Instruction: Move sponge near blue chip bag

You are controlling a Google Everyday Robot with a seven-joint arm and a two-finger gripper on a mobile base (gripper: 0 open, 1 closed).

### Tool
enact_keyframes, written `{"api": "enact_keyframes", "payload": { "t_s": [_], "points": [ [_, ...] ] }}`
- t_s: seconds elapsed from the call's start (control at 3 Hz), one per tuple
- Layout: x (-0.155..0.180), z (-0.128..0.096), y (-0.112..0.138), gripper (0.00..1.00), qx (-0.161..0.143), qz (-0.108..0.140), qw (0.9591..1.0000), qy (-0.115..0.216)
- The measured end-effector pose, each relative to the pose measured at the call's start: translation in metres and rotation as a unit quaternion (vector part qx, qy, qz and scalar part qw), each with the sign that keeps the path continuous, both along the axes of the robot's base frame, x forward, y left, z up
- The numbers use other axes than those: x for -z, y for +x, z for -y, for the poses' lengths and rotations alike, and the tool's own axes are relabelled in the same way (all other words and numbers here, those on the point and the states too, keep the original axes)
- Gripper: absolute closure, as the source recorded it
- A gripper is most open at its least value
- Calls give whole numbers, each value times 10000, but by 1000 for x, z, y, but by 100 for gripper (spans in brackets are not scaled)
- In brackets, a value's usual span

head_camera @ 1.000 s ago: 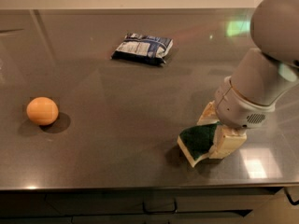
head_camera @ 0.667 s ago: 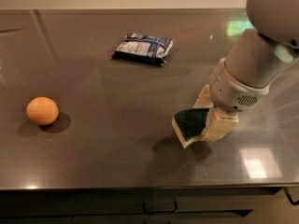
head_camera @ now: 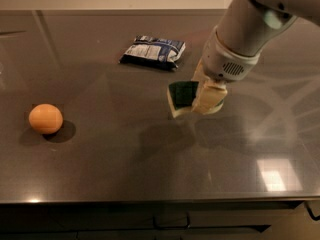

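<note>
The sponge (head_camera: pixel 182 97), dark green on top with a pale yellow base, is held tilted in my gripper (head_camera: pixel 199 96) above the dark countertop; its shadow falls on the surface below. The cream fingers (head_camera: pixel 210 96) are shut on the sponge's right side. The blue chip bag (head_camera: pixel 153 51), dark blue and white, lies flat on the counter up and to the left of the sponge, a short way apart. My arm comes in from the upper right.
A round orange fruit (head_camera: pixel 45 118) sits at the left of the dark countertop (head_camera: pixel 125 159). The counter's front edge runs along the bottom, with dark cabinet fronts below it. A pale wall stands behind the counter.
My gripper has lifted the sponge and carried it up and away from the front edge, closer to the blue chip bag. The bag and the orange fruit have not moved.
</note>
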State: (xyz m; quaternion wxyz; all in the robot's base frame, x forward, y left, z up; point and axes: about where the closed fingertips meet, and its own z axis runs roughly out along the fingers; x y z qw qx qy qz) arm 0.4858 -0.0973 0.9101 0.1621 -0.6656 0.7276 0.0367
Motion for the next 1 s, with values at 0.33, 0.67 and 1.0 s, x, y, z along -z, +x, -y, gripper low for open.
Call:
{"api": "enact_keyframes", "payload": {
  "t_s": [0.33, 0.67, 1.0],
  "points": [
    [1, -10, 45, 100, 244, 127, 9995, 146],
    [8, -17, 85, 100, 392, 245, 9985, 298],
    [12, -26, 120, 100, 489, 361, 9972, 435]
  ]
}}
